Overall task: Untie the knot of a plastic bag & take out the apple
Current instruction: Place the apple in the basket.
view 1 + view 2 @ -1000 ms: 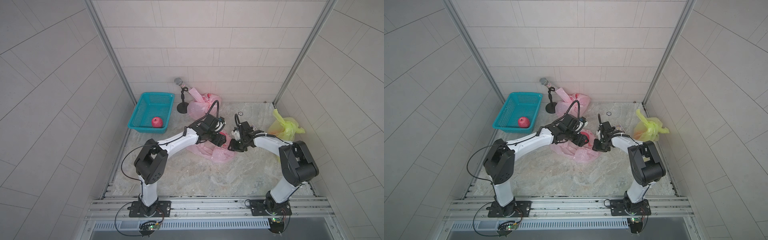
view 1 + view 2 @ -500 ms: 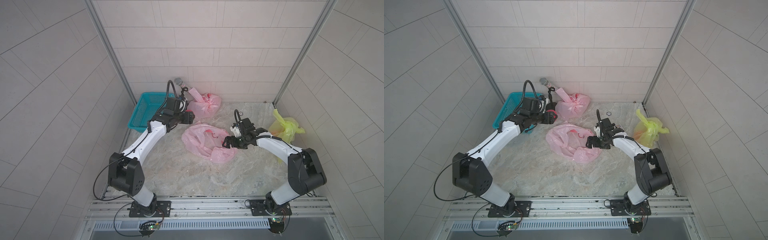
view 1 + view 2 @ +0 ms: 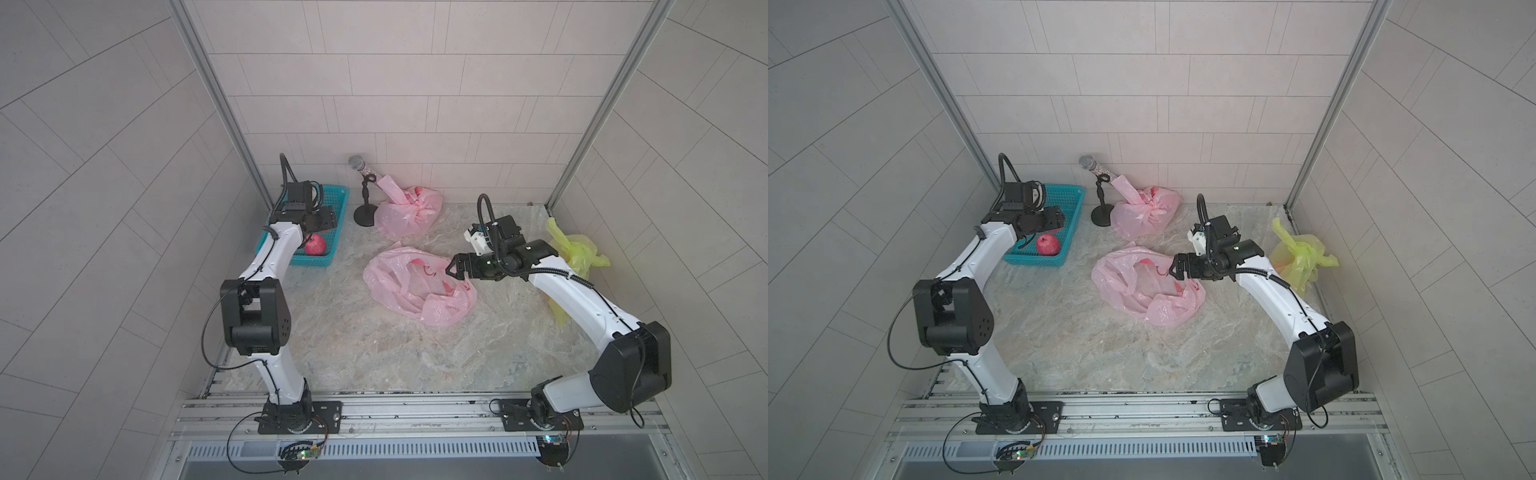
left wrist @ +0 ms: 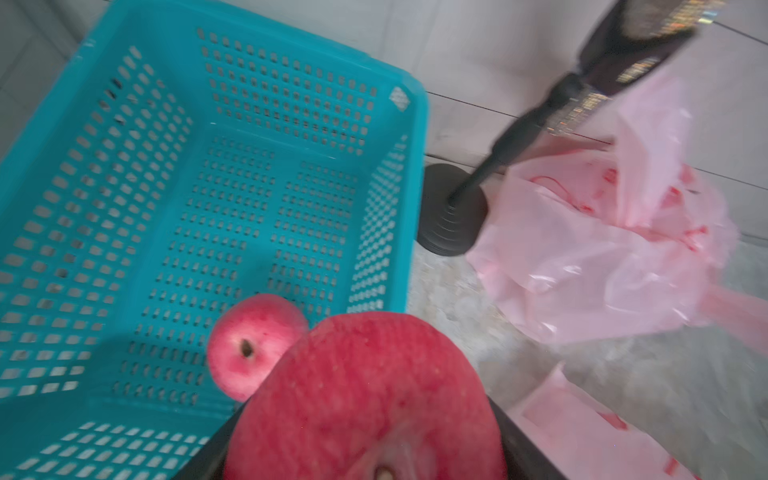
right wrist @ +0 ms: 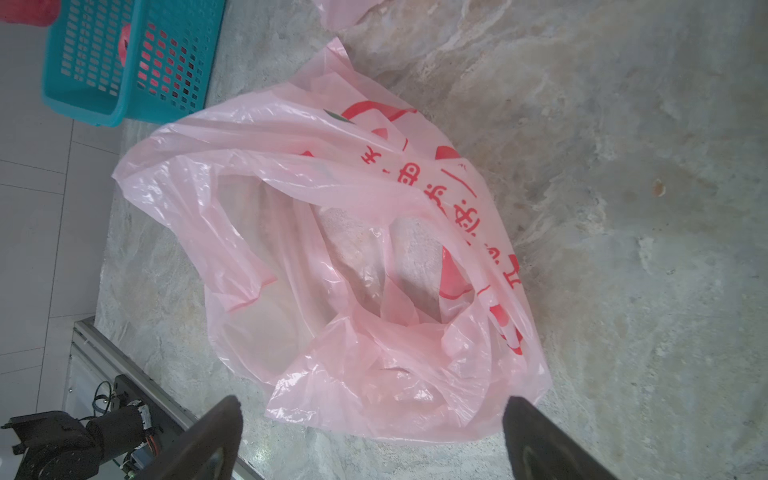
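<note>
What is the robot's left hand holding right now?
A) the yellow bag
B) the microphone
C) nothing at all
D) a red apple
D: the left wrist view shows the left hand closed on a red apple, over the blue basket where another apple lies.

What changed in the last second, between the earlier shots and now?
The left end effector lifted an apple out of the open pink bag and carried it to the teal basket, still gripping it. The right end effector let go of that bag and opened. The basket's other apple, tied pink bag and yellow bag stayed put.
</note>
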Available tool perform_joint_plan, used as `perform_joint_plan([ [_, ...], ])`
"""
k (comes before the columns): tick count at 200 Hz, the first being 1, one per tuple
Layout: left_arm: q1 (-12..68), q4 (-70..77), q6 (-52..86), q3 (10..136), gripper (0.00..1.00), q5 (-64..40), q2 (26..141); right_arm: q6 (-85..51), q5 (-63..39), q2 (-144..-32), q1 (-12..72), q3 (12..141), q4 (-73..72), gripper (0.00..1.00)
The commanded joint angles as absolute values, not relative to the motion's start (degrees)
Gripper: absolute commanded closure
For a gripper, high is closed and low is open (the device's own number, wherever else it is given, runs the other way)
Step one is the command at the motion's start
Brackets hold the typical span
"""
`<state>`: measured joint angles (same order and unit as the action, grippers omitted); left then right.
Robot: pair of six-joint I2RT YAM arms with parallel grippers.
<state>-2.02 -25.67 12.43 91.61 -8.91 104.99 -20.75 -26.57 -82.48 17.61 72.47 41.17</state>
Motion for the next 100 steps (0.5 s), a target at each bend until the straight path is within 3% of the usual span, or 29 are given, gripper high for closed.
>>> perform_joint_plan([
  [1,-4.6,-27.1,12.6,95.4,0.41,-5.0,107.6,-19.0,-26.5,-83.3,17.8,75.1,44.5,0.00],
  [100,-11.4,-30.5,11.3,101.7,0.41,-0.6,119.4,-17.2,-27.9,-93.9,17.8,87.2,47.1,0.00],
])
